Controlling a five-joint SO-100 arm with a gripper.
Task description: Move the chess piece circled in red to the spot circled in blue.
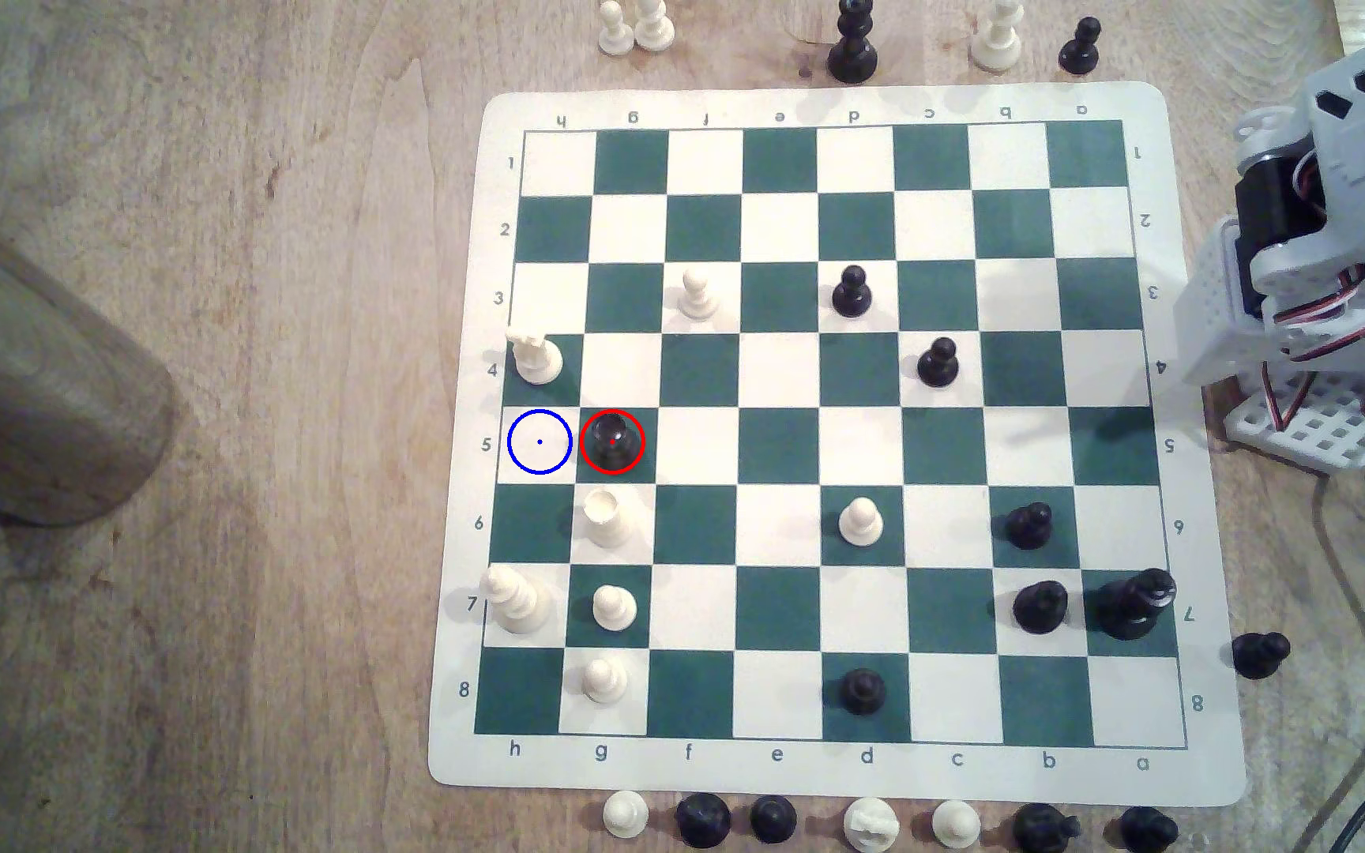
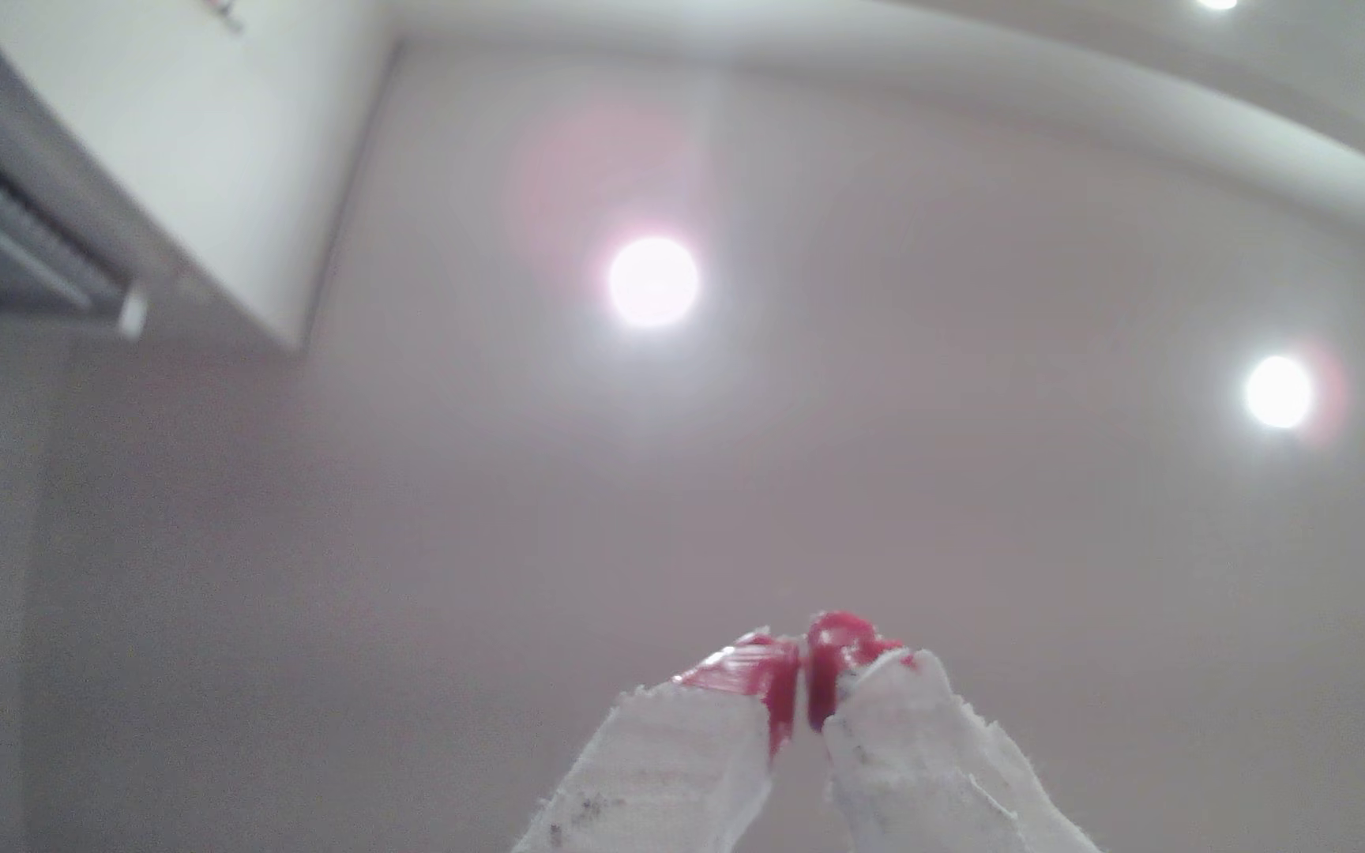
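- While arm (image 1: pixel 1319 246) sits folded at exterior view's right edge, just off chessboard (image 1: pixel 819 767), nothing of the task looks started.
- Black chess piece (image 1: pixel 612 440), short w/ broad flattish top: upright on green g5 sq, ringed in red, untouched.
- Target spot (image 1: pixel 540 442): cream h5 sq, thin blue circle + centre dot, directly beside the piece toward exterior view's left; bare.
- Close neighbours: white rook (image 1: pixel 536 357) on h4, next rank up in the picture from the spot; white piece (image 1: pixel 605 517) on g6, next sq below black piece in the picture. Tight corridor on both sides.
- Elsewhere on board: white pawn (image 1: pixel 696 294) on f3, black pawns (image 1: pixel 851 291) on d3 and c4, tall black piece (image 1: pixel 1135 603) on a7, more scattered. Captured pieces lined up off board along top and bottom edges.
- Wrist view: gripper (image 2: pixel 804 681) aimed up at ceiling w/ round ceiling lights (image 2: pixel 653 281); red-tipped fingertips (image 2: pixel 753 668) pressed together, nothing between them, so closed and empty.
- Progress, as judged: zero. Left to do: swing arm across whole board, open jaws, descend on piece, grip, lift, shift one sq over, set down inside blue ring, release.
- Risk, as judged: clipping h4 rook or g6 piece during descent or the sideways shift.
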